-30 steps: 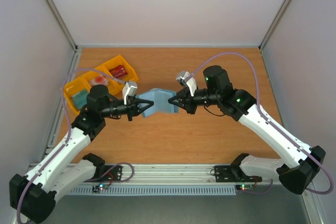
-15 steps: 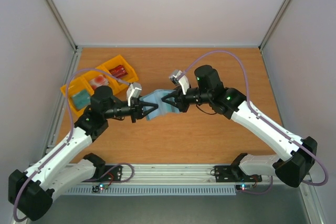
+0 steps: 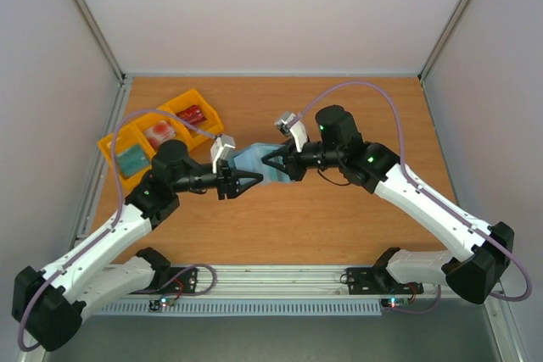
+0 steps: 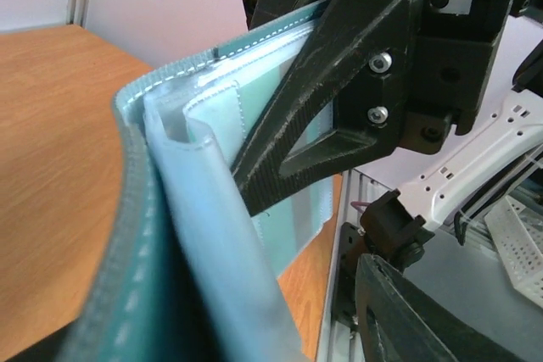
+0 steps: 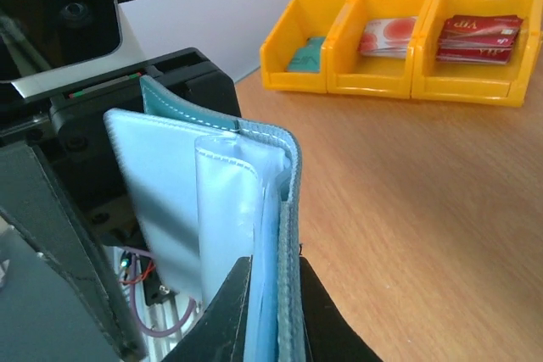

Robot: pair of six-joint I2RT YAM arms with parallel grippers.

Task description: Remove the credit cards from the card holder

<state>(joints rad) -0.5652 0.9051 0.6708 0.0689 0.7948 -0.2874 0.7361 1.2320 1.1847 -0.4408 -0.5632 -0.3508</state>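
Note:
The slate-blue card holder (image 3: 253,161) is held upright above the table between both arms, partly folded. My right gripper (image 3: 282,165) is shut on its right edge; the right wrist view shows both fingers pinching the stitched edge (image 5: 288,209). My left gripper (image 3: 246,182) is at its left half, jaws apart. In the left wrist view the card holder (image 4: 195,209) fills the left side and my one visible finger (image 4: 407,311) is right against it. Its pale teal inner pockets (image 4: 297,218) show; I cannot tell whether credit cards sit inside.
A yellow three-compartment tray (image 3: 114,150) stands at the far left. It holds a teal card (image 3: 131,158), a pinkish-red card (image 3: 159,131) and dark red cards (image 3: 190,114). The tray (image 5: 373,82) also shows in the right wrist view. Grey walls surround the table.
The right gripper has carried the card holder leftward, and the card holder has folded narrower. The left gripper has moved right and slightly toward the near edge, along the card holder's left half.

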